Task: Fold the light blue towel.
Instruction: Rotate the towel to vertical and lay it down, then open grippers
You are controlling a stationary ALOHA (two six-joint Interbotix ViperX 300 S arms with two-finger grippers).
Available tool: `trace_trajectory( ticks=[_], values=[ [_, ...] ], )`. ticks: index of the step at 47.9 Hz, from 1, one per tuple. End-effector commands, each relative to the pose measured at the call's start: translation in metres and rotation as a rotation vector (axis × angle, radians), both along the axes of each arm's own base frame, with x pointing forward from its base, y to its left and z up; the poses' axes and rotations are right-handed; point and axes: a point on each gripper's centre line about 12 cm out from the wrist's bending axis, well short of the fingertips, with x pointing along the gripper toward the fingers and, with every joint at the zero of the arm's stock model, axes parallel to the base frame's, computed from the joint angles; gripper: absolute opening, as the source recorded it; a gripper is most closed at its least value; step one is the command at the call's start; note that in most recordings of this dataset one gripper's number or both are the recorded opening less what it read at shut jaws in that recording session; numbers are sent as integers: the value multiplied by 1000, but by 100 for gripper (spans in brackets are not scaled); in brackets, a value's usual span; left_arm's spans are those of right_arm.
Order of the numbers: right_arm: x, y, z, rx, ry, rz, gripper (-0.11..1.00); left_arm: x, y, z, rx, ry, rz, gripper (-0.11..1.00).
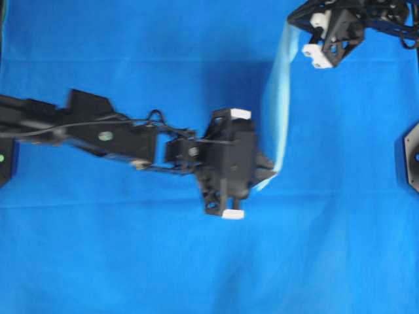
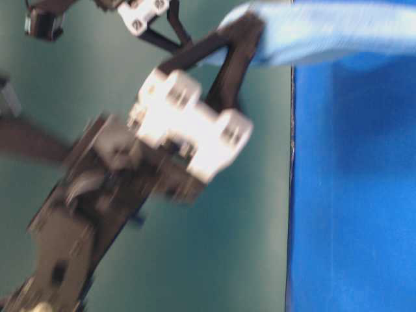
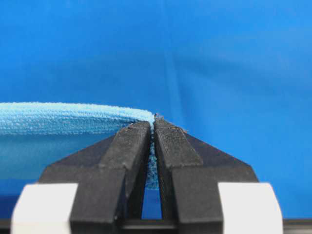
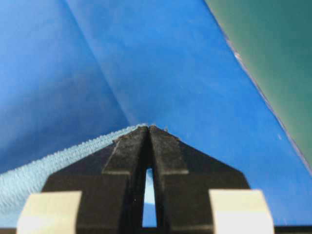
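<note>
Pale blue microfibre, the light blue towel (image 1: 280,104) hung stretched between the left end effector (image 1: 270,171) and the right end effector (image 1: 300,34), each clamped narrow on a corner, above the royal-blue cloth (image 1: 131,261). Mid-fold carry, apparently; next, both corners probably needed lowering together.

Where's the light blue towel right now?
Overhead view, right of centre: the light blue towel hangs stretched between the left gripper and right gripper, above the royal-blue cloth.
</note>
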Motion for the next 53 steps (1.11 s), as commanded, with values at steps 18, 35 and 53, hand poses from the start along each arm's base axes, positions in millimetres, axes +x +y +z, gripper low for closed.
trace_trajectory(
  ticks=[18, 35, 53],
  values=[
    [-11, -20, -7, -13, 24, -57, 2, 48, -20, 24, -22, -118, -22, 3],
    [45, -42, -33, 6, 44, -9, 2, -8, -9, -15, -134, 17, 59, 3],
    [106, -37, -42, -5, 26, 83, 2, -73, -5, -46, -318, 44, 160, 3]
  ],
)
